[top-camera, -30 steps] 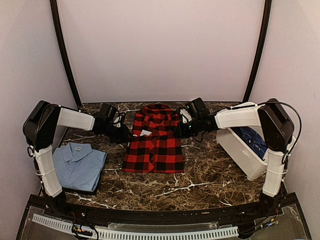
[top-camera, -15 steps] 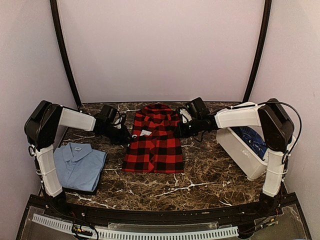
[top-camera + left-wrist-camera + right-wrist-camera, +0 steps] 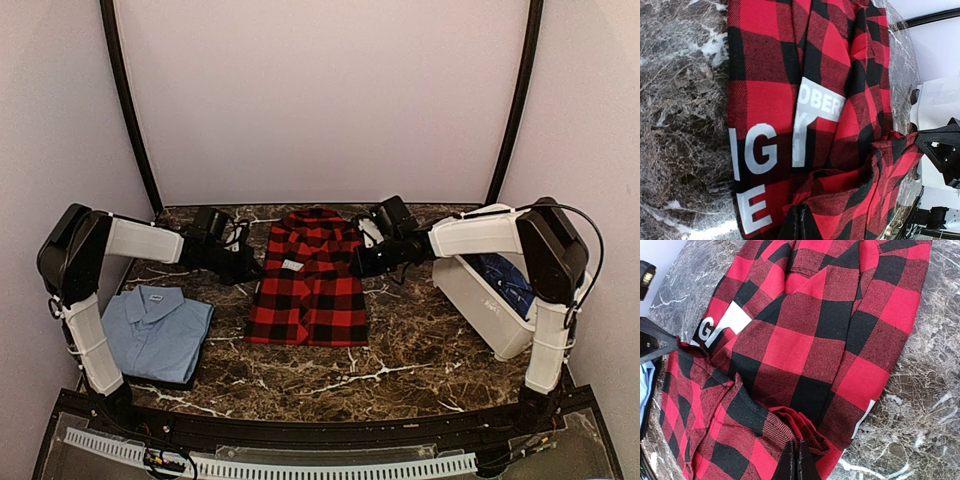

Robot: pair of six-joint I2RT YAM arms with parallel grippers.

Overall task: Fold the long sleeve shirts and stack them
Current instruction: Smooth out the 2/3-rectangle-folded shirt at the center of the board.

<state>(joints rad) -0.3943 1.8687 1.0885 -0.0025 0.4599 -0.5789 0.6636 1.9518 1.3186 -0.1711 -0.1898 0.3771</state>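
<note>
Jaws, both pairs: pressed together. Checked shirt (image 3: 310, 295): flat between my left gripper (image 3: 247, 268), pinching its left edge, and my right gripper (image 3: 362, 262), pinching its right edge. Risk: a shallow pinch slips mid-fold, leaving one side askew. Blue shirt (image 3: 158, 333): folded, left of it.

High overview, two wrist close-ups — shared flannel (image 3: 310, 290)

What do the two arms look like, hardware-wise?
Both arms match: white tubular links on the left arm and right arm, bulky black joint housings, black wrists, black left gripper and right gripper. A thin black cable loops outside the right arm's elbow. No markings legible.
</note>
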